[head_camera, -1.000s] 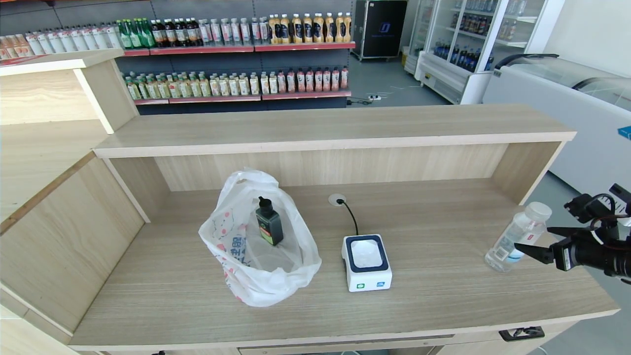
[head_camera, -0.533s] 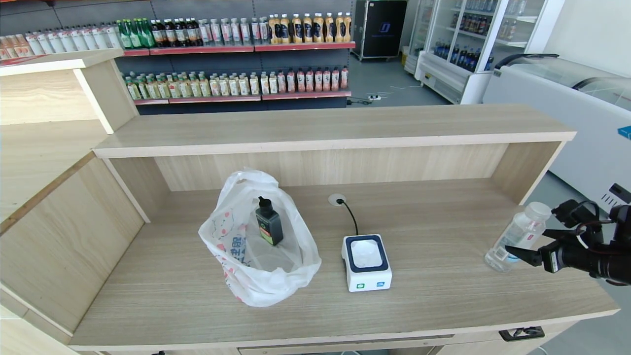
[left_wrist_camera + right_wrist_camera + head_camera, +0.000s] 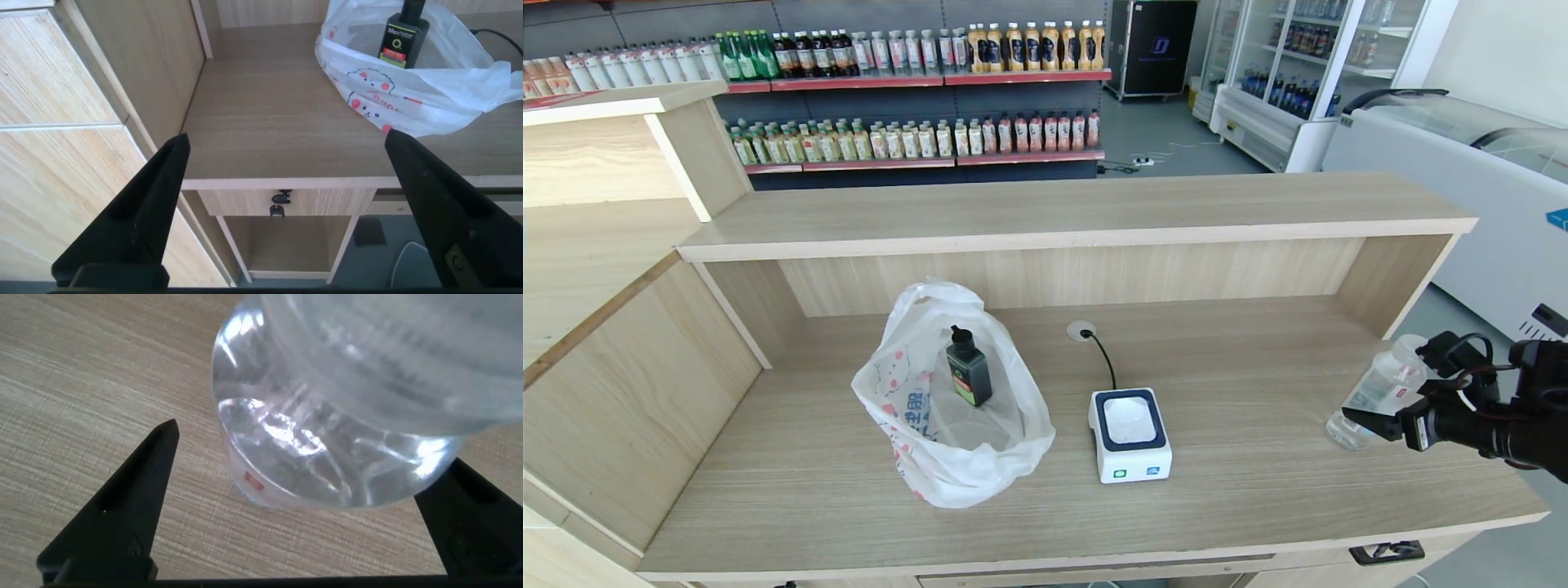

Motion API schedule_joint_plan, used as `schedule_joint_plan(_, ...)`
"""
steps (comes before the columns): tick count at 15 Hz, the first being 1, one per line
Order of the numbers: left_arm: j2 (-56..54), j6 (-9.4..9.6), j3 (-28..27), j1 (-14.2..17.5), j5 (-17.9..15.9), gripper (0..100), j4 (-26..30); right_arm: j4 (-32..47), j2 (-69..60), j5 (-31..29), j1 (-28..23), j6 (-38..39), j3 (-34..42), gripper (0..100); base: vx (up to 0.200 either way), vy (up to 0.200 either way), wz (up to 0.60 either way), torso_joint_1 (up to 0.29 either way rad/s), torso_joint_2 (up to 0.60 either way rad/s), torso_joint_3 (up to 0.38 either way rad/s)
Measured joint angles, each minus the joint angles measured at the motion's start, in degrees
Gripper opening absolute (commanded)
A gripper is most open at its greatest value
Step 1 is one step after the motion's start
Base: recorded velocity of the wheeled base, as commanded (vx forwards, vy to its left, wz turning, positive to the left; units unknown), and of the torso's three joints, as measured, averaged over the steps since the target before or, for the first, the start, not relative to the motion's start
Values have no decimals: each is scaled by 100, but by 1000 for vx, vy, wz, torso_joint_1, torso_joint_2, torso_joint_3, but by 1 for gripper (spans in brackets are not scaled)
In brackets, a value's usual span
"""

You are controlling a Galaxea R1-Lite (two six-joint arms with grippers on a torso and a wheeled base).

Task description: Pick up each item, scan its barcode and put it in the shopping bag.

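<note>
R gripper (image 3: 1372,402) sits at the right end of the counter (image 3: 1258,490), fingers spread wide, gripping nothing. Clear water bottle (image 3: 1379,390) stands on its base betw. the two fingers. In the wrist view, bare wood shows either side of the bottle's foot (image 3: 327,457), so prob. no contact yet. Bottle's long axis is vertical. Gripper faces it from the right, low on the body, fingers straddling across the axis: ok for a side pinch.

L gripper (image 3: 286,143) is also wide open and empty, off the near-left of the counter, well apart from the bottle. R arm is clearly nearer, so it's R's job.

Judged step: grasp. Next move needs closing on the body, then lift + carry left to the scanner (image 3: 1129,433).

Edges: bottle is near the counter's right end, so a nudge rightward or toward the near edge could tip it off.

Room:
- Open wood lies betw. bottle and scanner.
- Scanner cable (image 3: 1104,359) runs off to the far side, out of the path.
- Shopping bag (image 3: 947,408) is left of the scanner, mouth open upward, w/ a dark bottle (image 3: 969,376) standing inside.
- Upper ledge (image 3: 1078,212) overhangs the far side only.
</note>
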Motion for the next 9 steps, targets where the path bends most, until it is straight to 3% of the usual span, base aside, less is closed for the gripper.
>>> schedule_joint_plan(9,0,2,0,0,0,100,2,-244,155,2,118,-6,-2,100,0,0,0,0,0,0)
